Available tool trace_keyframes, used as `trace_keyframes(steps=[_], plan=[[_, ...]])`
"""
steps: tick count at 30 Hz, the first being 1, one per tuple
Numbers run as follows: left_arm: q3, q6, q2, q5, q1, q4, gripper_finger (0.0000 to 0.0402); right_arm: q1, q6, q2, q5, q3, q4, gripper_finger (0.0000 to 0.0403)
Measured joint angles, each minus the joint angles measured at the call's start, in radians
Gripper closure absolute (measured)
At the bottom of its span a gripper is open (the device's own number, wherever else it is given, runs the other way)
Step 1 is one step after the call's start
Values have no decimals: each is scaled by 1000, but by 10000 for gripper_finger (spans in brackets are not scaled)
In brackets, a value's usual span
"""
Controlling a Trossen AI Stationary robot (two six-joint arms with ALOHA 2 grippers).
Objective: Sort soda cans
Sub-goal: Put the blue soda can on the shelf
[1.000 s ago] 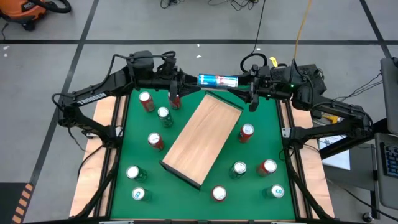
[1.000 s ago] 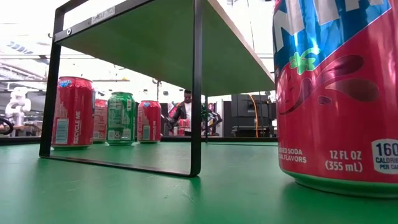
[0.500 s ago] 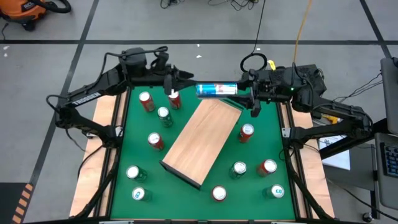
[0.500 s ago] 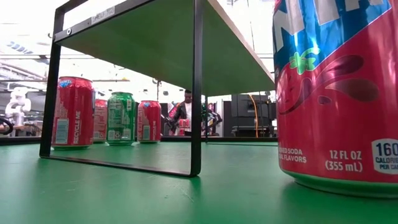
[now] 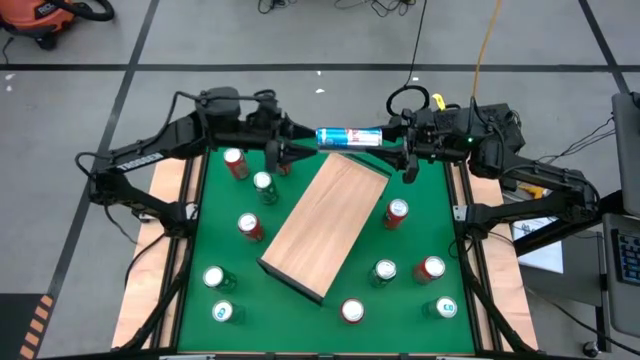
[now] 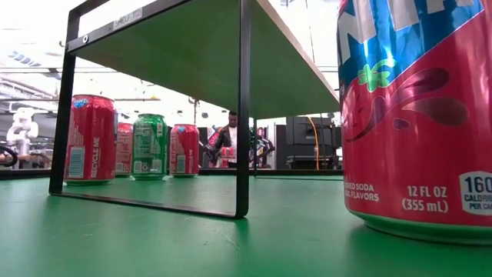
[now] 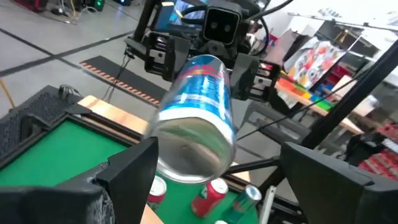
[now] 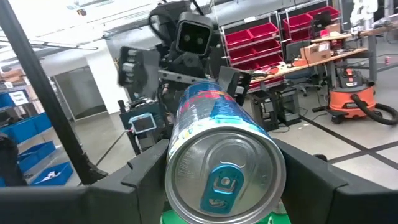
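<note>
One blue can (image 5: 349, 137) level | right claw (image 5: 400, 140) pinching it | left claw (image 5: 290, 146) spread at its other end

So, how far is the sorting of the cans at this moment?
Nothing looks sorted yet: red cans and green cans stand mixed on both sides of the wooden board. In hand: the right gripper holds a blue can level above the table's far edge, and the left gripper has its open jaws around the other end. Left: all the standing cans.
</note>
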Motion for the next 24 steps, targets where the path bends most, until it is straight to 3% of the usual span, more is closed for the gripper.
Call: trace_keyframes(steps=[8, 16, 24], plan=[[0, 51, 55, -46, -6, 66, 42, -2, -4, -1, 22, 0, -5, 169], [2, 71, 76, -56, -9, 56, 67, -2, -5, 2, 16, 0, -2, 169], [0, 77, -1, -102, -11, -39, 70, 1, 16, -1, -22, 0, -4, 169]])
